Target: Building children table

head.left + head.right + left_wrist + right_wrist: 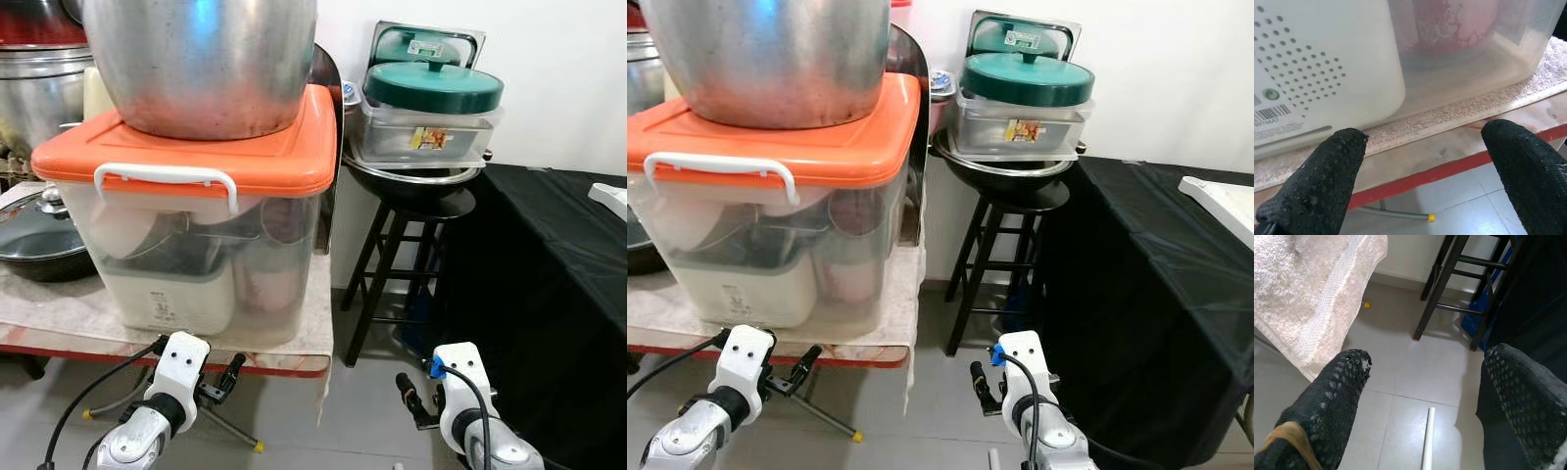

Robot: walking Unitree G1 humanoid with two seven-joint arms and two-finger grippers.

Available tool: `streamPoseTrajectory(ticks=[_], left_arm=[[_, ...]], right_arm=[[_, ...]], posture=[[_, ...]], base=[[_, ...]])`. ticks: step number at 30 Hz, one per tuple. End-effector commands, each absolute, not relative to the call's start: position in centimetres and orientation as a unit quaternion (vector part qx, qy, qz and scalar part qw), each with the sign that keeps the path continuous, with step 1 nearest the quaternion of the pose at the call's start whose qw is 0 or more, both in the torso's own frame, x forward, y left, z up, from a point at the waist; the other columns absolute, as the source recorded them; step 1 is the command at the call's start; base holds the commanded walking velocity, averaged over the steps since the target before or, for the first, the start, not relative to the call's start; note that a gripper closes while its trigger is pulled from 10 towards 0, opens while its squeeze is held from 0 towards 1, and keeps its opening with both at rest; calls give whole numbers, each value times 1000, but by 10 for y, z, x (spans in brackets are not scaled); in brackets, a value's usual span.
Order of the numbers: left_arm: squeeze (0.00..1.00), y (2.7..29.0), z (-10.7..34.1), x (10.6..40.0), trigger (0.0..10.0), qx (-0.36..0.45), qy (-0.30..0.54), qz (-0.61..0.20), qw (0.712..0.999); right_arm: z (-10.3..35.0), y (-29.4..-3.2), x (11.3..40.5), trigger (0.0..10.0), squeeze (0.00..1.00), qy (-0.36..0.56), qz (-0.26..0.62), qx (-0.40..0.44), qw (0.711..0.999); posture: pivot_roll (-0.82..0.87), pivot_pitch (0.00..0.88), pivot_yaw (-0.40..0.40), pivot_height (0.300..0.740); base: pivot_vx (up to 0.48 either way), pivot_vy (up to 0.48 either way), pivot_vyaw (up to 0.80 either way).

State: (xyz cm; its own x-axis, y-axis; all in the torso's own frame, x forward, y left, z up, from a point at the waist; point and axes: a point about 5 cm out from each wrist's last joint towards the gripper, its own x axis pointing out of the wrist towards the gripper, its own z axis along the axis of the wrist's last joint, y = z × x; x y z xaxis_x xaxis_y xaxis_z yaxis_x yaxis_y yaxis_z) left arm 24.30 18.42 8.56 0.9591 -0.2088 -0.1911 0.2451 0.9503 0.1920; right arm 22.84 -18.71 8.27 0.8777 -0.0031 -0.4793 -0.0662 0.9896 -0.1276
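Two grippers hang low in front of the robot, both with fingers spread wide and holding nothing. The left gripper [227,377] sits just below the red edge of a table [294,368] that carries a clear storage box [196,264] with an orange lid [265,157] and a big steel pot [201,59] on top. The right gripper [409,397] hovers over the tiled floor beside a black cloth [549,274] draped over something at the right.

No obvious children's table parts lie within reach. A white tube [1427,440] on the floor and a white board edge [1220,206] on the black cloth may belong to it, though I cannot tell. The step in hand looks like searching, so it would be wise to keep both arms tucked, steer clear of the stool [392,264] with its stacked pans, and bend toward the floor piece slowly.

From the head, the tube is mostly hidden; the right wrist camera reveals it. The left wrist camera adds a yellow-tipped metal rod [1400,214] under the table and the towel [1449,115] beneath the box.
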Motion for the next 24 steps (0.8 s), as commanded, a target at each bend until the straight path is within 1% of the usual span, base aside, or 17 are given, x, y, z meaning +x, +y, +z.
streamPoseTrajectory(ticks=[1, 3, 7, 12, 22, 24], left_arm=[[0, 186, 85, 240, 10000, 105, 89, -115, 984], [0, 187, 84, 239, 10000, 109, 91, -115, 983], [0, 201, 66, 231, 10000, 151, 154, -99, 972], [0, 209, 58, 228, 10000, 167, 181, -89, 965], [0, 209, 60, 231, 10000, 163, 176, -85, 967], [0, 220, 68, 234, 10000, 158, 157, -48, 974]], right_arm=[[84, -188, 229, 10000, 0, 246, 13, -70, 967], [84, -188, 229, 10000, 0, 246, 13, -69, 967], [83, -189, 229, 10000, 0, 247, 12, -68, 967], [83, -189, 228, 10000, 0, 248, 13, -69, 966], [84, -189, 228, 10000, 0, 249, 15, -68, 966], [84, -190, 227, 10000, 0, 249, 14, -69, 966]], posture=[[51, 0, -92, 740], [51, 0, -92, 740], [52, 0, -91, 740], [52, 0, -92, 740], [50, 0, -93, 740], [51, 0, -98, 740]], base=[[0, 0, 0], [0, 0, 0], [0, 0, 0], [0, 0, 0], [0, 0, 0], [0, 0, 0]])
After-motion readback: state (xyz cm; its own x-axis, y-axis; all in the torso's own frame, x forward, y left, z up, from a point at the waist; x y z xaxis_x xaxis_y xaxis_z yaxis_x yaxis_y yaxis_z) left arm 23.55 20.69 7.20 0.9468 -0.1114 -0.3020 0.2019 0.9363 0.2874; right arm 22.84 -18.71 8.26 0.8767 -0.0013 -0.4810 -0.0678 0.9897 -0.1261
